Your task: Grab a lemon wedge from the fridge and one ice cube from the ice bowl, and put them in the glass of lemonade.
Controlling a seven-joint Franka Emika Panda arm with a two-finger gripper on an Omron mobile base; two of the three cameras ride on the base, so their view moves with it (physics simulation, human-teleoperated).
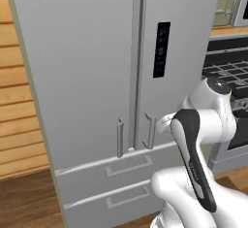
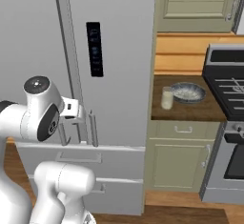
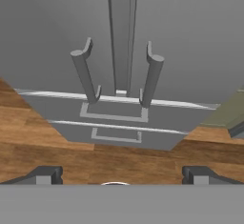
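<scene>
The grey double-door fridge (image 1: 87, 76) stands shut, so the lemon wedge is hidden. Its two vertical bar handles (image 3: 85, 75) end just above two lower drawers (image 3: 114, 111). My gripper (image 3: 121, 176) is open with nothing between its fingertips (image 3: 45, 175), which stand wide apart. It hovers a short way in front of the handles' upper ends, touching neither. In the right base view the hand (image 2: 75, 108) sits just left of the handles. On the counter to the right, the glass of lemonade (image 2: 167, 97) stands beside the speckled ice bowl (image 2: 188, 92).
A black panel (image 1: 161, 50) is set in the right fridge door. Right of the fridge is a wooden counter (image 2: 190, 112) over beige cabinets (image 2: 176, 166), then a dark stove (image 2: 228, 85). Wooden floor (image 3: 119, 154) lies below.
</scene>
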